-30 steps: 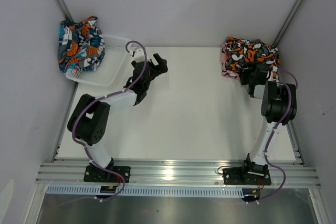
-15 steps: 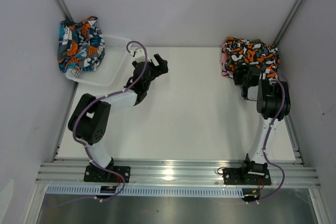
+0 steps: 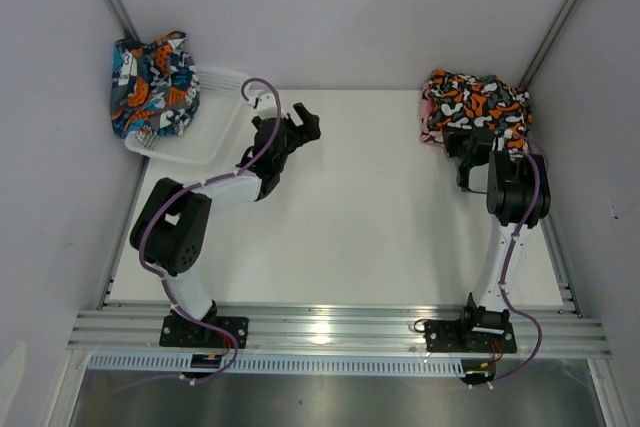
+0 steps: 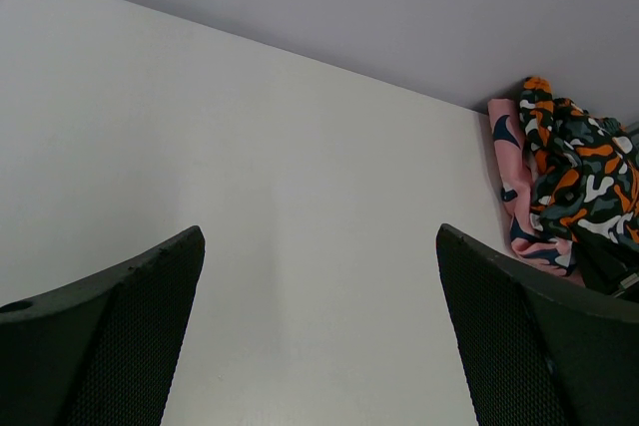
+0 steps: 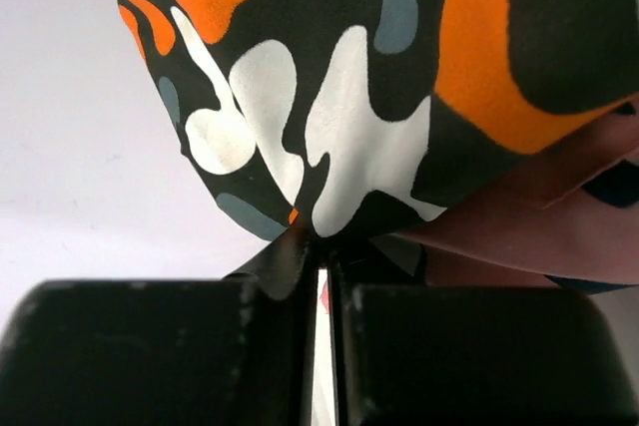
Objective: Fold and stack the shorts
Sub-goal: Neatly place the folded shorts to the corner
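Far left, about 10 o'clock from the table's middle: teal-navy shorts (image 3: 150,84), bunched, draped over the far-left rim of a white mesh basket (image 3: 208,147). The basket sits tilted at the table's far-left corner. The shorts hang partly outside it, against the side wall.

Left arm reaches from its base toward 12 o'clock. Left gripper (image 3: 298,127) is just right of the basket, over bare white table (image 3: 350,217). In its wrist view both fingers (image 4: 110,336) stand wide apart with nothing between them, only tabletop beyond.

Middle of the table: nothing to note but the white surface.

Far right, about 2 o'clock: a pile of two pairs in the corner. Black shorts (image 3: 478,102) with orange-white blotches lie roughly folded on top. Pink shorts (image 3: 428,119) sit underneath, showing along the pile's left and near edges. Both are loosely folded.

Right arm stretches up the right side. Right gripper (image 3: 470,155) is at the pile's near edge, at 6 o'clock of the black shorts. In its wrist view the two pads are pressed almost together, with a fold of the black fabric's hem caught in the narrow gap. Pink cloth shows just to the right of the pinch, outside the pads as far as I can see.
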